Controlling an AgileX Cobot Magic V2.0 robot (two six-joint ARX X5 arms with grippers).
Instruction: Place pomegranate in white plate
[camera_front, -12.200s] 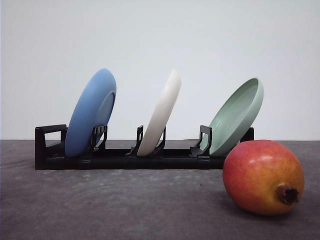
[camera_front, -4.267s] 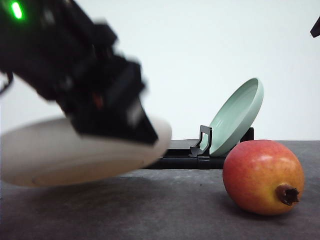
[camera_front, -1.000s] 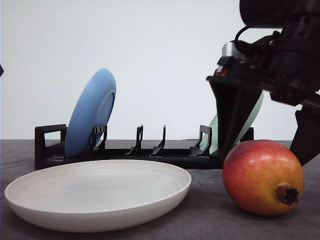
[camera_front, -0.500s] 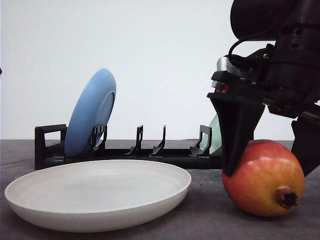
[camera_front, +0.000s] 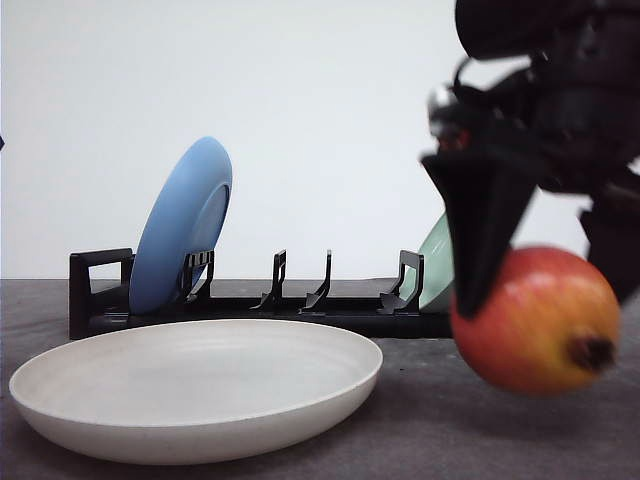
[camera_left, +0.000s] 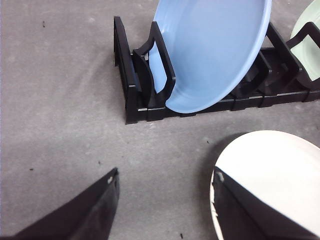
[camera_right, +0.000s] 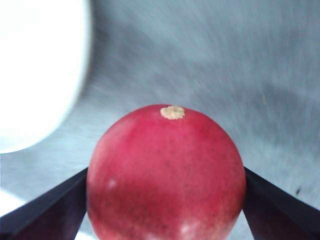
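The pomegranate (camera_front: 535, 320), red shading to orange, hangs just above the grey table at the right, blurred by motion. My right gripper (camera_front: 545, 290) is shut on it, one black finger on each side. In the right wrist view the pomegranate (camera_right: 165, 175) sits between the two fingers of the right gripper (camera_right: 165, 210). The white plate (camera_front: 200, 420) lies flat on the table at the front left, to the left of the fruit; the right wrist view also catches the white plate (camera_right: 35, 65). My left gripper (camera_left: 165, 210) is open above the table beside the white plate (camera_left: 275, 175).
A black dish rack (camera_front: 250, 320) stands behind the white plate. It holds a blue plate (camera_front: 185, 225) on its left end and a pale green plate (camera_front: 437, 265) on its right end, partly behind my right arm. The blue plate (camera_left: 215, 50) leans in the rack (camera_left: 135, 85).
My right gripper came down around the pomegranate, shut on it and lifted it off the table. Before that the white plate went from the rack to the table.
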